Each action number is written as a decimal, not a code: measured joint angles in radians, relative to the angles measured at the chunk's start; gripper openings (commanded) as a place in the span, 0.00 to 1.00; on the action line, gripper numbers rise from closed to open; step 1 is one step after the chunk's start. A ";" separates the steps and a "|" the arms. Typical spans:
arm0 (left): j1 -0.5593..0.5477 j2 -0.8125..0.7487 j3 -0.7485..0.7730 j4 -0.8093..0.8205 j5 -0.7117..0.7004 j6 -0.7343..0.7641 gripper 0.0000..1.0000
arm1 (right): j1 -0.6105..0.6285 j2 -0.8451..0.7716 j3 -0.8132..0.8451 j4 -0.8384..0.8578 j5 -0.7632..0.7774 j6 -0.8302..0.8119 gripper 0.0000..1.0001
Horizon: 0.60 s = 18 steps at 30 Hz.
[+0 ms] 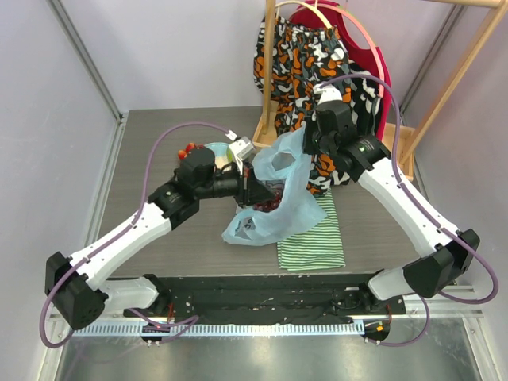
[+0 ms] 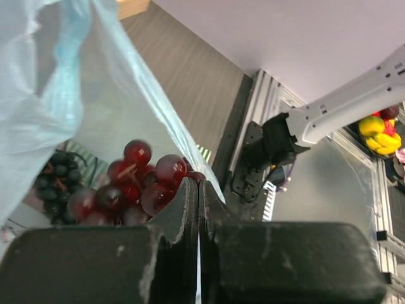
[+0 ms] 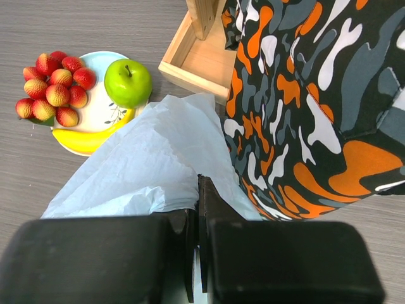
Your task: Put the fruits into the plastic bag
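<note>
The light-blue plastic bag [image 1: 279,208] stands open at the table's middle. My right gripper [image 1: 308,143] is shut on its upper edge [image 3: 145,171] and holds it up. My left gripper [image 1: 255,190] reaches into the bag's mouth, jaws shut, with the bunch of dark red-purple grapes [image 2: 136,183] at its fingertips [image 2: 190,190] inside the bag [image 2: 57,95]. The green apple [image 3: 128,82], the yellow banana [image 3: 88,138] and the red lychees [image 3: 54,88] lie on the pale plate [image 3: 104,114] beyond the bag.
A green-and-white striped cloth [image 1: 313,238] lies under the bag's right side. A wooden rack [image 1: 270,79] with patterned orange-black clothing [image 1: 317,63] stands at the back right, its base [image 3: 196,60] close to the plate.
</note>
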 measured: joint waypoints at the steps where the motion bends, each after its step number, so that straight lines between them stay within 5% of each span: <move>1: -0.017 0.000 0.003 0.001 -0.005 -0.002 0.00 | 0.000 -0.003 -0.003 0.000 0.000 0.000 0.01; 18: -0.070 0.163 0.047 0.008 -0.254 0.044 0.00 | 0.000 -0.013 -0.015 0.000 0.000 0.000 0.01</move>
